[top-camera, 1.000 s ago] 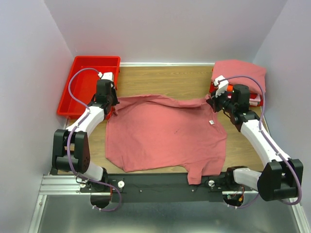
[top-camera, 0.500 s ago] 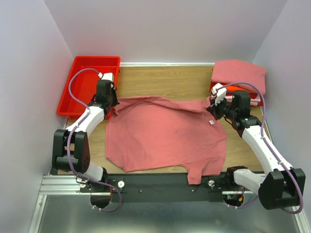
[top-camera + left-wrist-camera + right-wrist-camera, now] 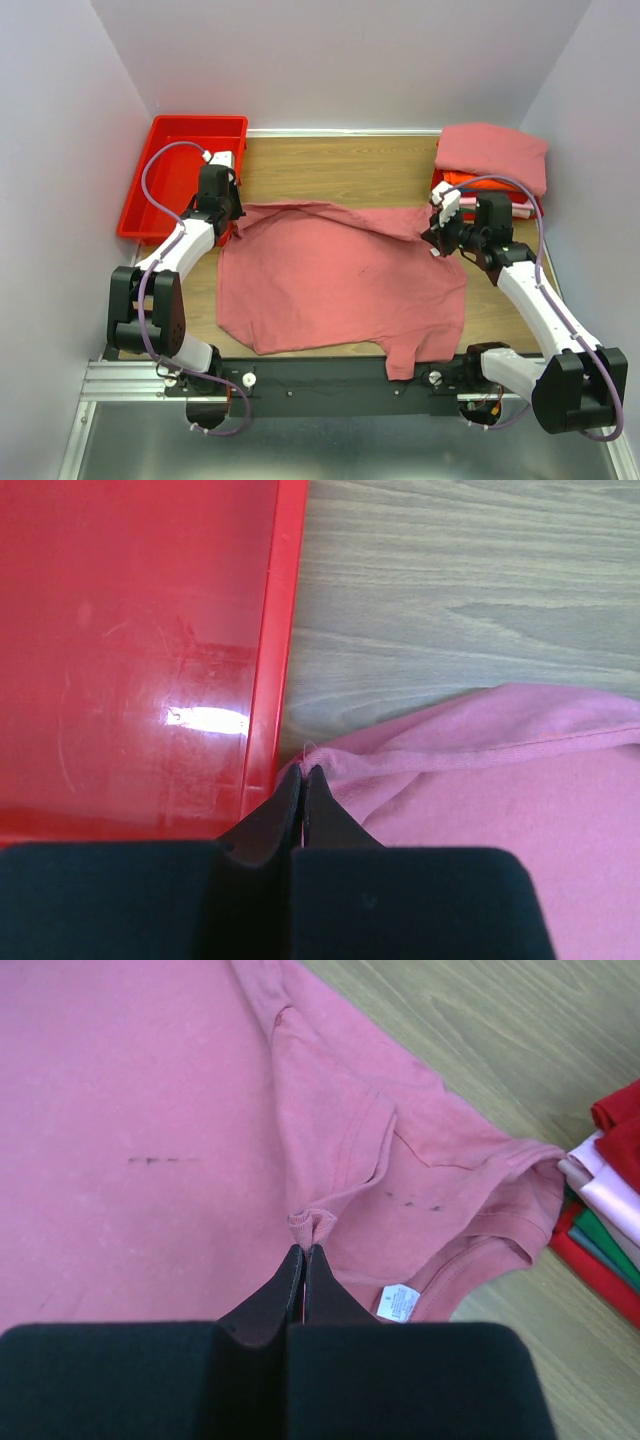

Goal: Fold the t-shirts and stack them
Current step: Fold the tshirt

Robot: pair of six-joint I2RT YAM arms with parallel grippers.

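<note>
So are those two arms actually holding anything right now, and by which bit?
Both hold the salmon-pink t-shirt. The left gripper pinches its corner beside the red bin; the right gripper pinches a small fold near the neck tag.

no text, brand or number can be read anywhere. the small white neck tag on the salmon-pink t-shirt is the only label, too small and blurred to make out.
</note>
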